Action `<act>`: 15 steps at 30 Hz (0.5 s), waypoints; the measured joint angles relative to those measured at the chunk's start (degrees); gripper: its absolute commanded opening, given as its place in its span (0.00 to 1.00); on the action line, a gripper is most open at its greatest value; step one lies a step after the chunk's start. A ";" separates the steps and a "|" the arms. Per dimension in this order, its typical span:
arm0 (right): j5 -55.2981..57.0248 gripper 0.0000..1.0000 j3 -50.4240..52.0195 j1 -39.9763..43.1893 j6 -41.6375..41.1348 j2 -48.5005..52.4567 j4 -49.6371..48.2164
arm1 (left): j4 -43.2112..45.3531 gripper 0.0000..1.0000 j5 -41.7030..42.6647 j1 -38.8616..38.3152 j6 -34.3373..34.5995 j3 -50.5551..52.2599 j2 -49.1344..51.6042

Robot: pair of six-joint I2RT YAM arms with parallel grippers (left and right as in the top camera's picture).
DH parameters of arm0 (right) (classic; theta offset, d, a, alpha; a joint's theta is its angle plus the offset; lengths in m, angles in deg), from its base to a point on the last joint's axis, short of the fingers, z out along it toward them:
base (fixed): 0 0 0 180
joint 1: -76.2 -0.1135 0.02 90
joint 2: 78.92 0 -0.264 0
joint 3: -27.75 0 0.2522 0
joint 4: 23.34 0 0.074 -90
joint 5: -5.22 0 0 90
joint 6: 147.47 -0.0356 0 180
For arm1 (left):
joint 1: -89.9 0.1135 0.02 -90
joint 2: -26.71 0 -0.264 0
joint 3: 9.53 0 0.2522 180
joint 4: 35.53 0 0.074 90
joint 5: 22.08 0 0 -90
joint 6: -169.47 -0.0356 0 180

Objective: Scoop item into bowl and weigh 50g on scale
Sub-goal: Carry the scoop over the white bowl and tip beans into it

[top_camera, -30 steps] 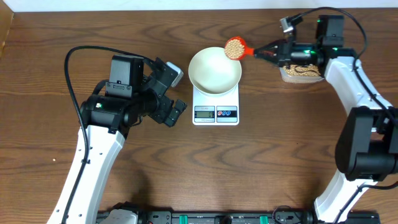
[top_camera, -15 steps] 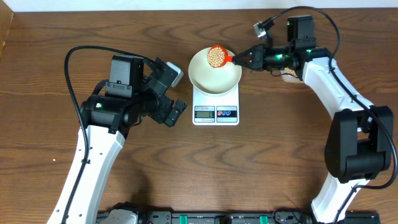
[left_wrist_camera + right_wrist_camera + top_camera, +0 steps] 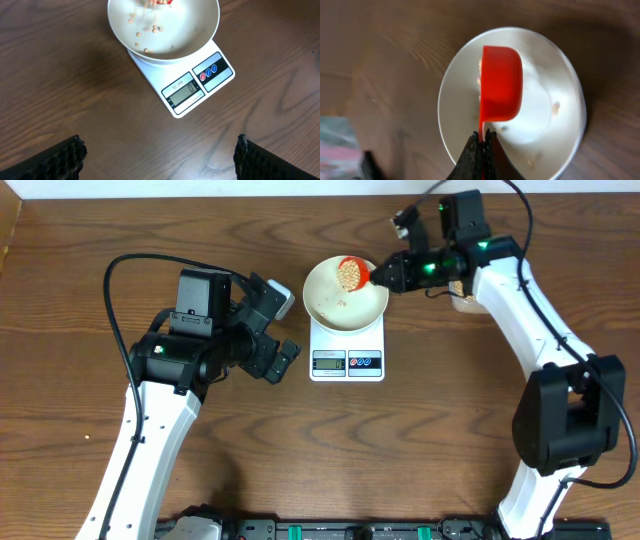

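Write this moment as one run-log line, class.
phase: pouring | right jaws: shut on red scoop, tipped over bowl | beans: few in bowl | bowl: on scale | left jaws: open, empty

One desk [image 3: 450, 430] carries one scale [image 3: 347, 350], which has one display [image 3: 182, 90] and three round buttons [image 3: 202, 76], one red and two blue. There is one white bowl [image 3: 352, 308] and one red scoop [image 3: 350, 272]. About half a dozen loose beans [image 3: 147, 49] show in the bowl, some blurred; those heaped in the scoop are too many to count. Two pincers are in view: the left pincer [image 3: 288, 326] and the right pincer [image 3: 385, 275].
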 measured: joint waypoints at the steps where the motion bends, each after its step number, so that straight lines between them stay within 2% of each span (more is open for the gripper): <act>1: 1.01 0.01 -0.61 -0.57 0.79 0.00 0.61 | 0.00 0.96 0.02 -0.02 0.00 0.00 0.00; 7: 11.91 0.01 -3.28 -4.92 7.10 0.00 5.27 | -0.02 0.96 0.02 0.00 0.00 0.00 0.00; 15: 25.53 0.01 -3.61 -10.75 13.00 0.00 5.64 | 0.00 0.96 0.02 0.00 0.00 0.00 0.00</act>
